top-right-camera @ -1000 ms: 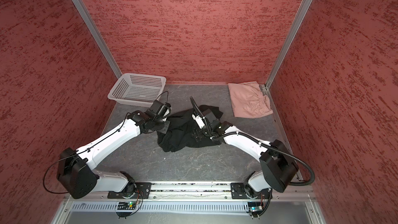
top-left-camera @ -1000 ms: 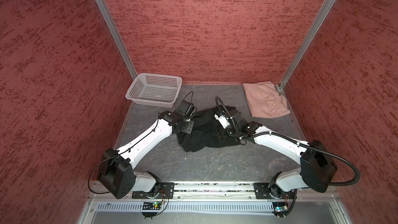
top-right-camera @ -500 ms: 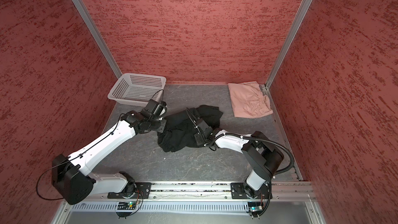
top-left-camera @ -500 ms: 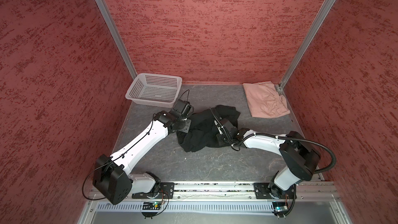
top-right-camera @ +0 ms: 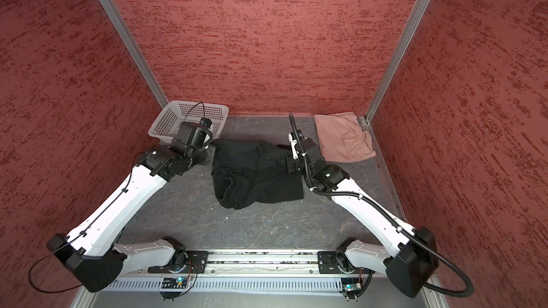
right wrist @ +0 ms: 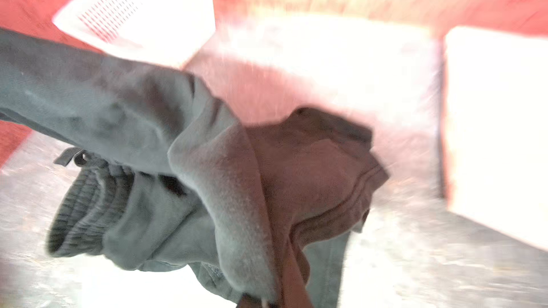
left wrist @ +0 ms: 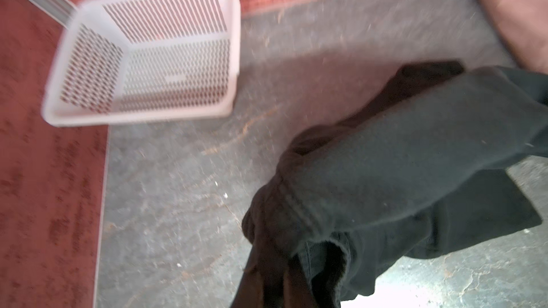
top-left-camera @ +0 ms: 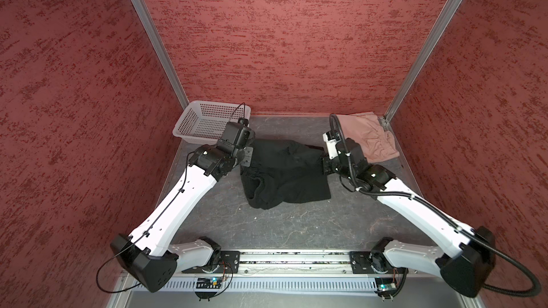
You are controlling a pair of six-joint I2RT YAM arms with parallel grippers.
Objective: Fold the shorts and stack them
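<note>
Showing two pairs of shorts, two grippers, one basket [top-left-camera: 198,121]. Clamping one end of the black shorts [top-left-camera: 284,173] in the fully closed left gripper [top-left-camera: 247,155], near the basket; clamping the opposite end in the fully closed right gripper [top-left-camera: 323,162], just beside the pink shorts [top-left-camera: 376,143]. Stretching the black cloth between both grippers at mid-table, its lower part sagging in thick, soft folds onto the grey, veined table [top-left-camera: 296,226]. Revealing a ribbed waistband and stitched hems in the blurred wrist views. Showing the pink shorts lying flat in the far right corner, gathered at the waist. Showing the basket in the far left corner: white, rectangular, perforated plastic.
</note>
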